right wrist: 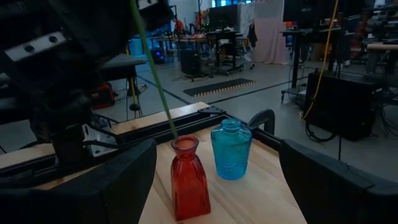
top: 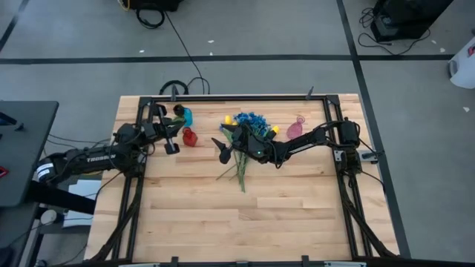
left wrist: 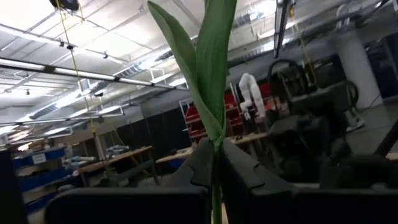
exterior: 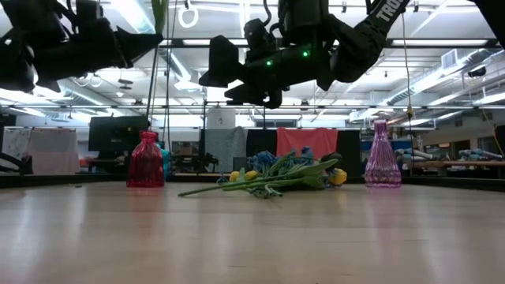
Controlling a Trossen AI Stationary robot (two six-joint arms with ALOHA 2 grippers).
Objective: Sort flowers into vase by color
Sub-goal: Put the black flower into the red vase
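Note:
My left gripper [top: 172, 143] is shut on a green flower stem [left wrist: 216, 177] beside the red vase [top: 189, 137]. The stem [right wrist: 155, 81] slants down into the red vase's mouth [right wrist: 185, 144]. Its blossom lies outside the wrist views. The blue vase [top: 186, 116] stands just behind the red one. The other flowers [top: 249, 130], blue, yellow and dark, lie in a heap mid-table, stems toward the near edge. My right gripper [top: 223, 148] hovers open above the heap's left side, facing the two vases [right wrist: 217, 149]. A pink vase [top: 295, 127] stands to the right of the heap. My left gripper pinches the stem [left wrist: 216, 186] between its two fingers [left wrist: 202, 163], just below where the long leaves [left wrist: 208, 68] branch off. The fingers come level from the table's left and lie across the stem. The stem is lifted, nearly upright, with its lower end in the red vase's neck [right wrist: 180, 138].
A black frame [top: 245, 97] borders the wooden table along its far edge and sides. The near half of the table [top: 245, 215] is bare wood. In the low view the red vase [exterior: 146, 160], the heap [exterior: 276, 175] and the pink vase [exterior: 382, 158] stand in a row.

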